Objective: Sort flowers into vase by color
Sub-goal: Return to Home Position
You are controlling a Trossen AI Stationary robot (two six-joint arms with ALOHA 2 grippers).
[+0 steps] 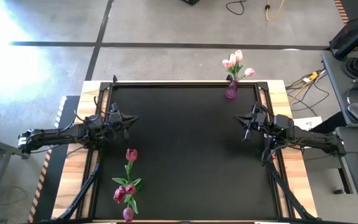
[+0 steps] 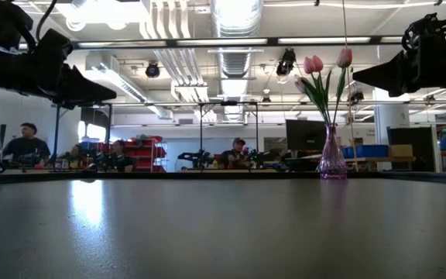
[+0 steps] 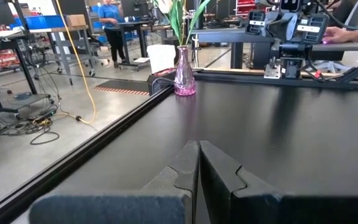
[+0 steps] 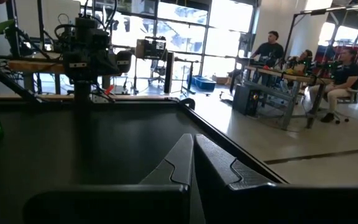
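Left gripper (image 1: 133, 117) and right gripper (image 1: 238, 119) hang clenched, empty, over the black surface (image 1: 185, 162). Pale pink tulips (image 1: 236, 62) and dark magenta tulips (image 1: 123, 191) look sorted, so only parking seems left.

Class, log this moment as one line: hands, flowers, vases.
left hand shut, empty | right hand shut, empty | pink tulips in violet vase, far edge | magenta tulips near-left edge

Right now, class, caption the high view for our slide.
Both arms wait apart, left gripper and right gripper shut; pink tulips stand in violet vase, magenta tulips at the opposite edge.
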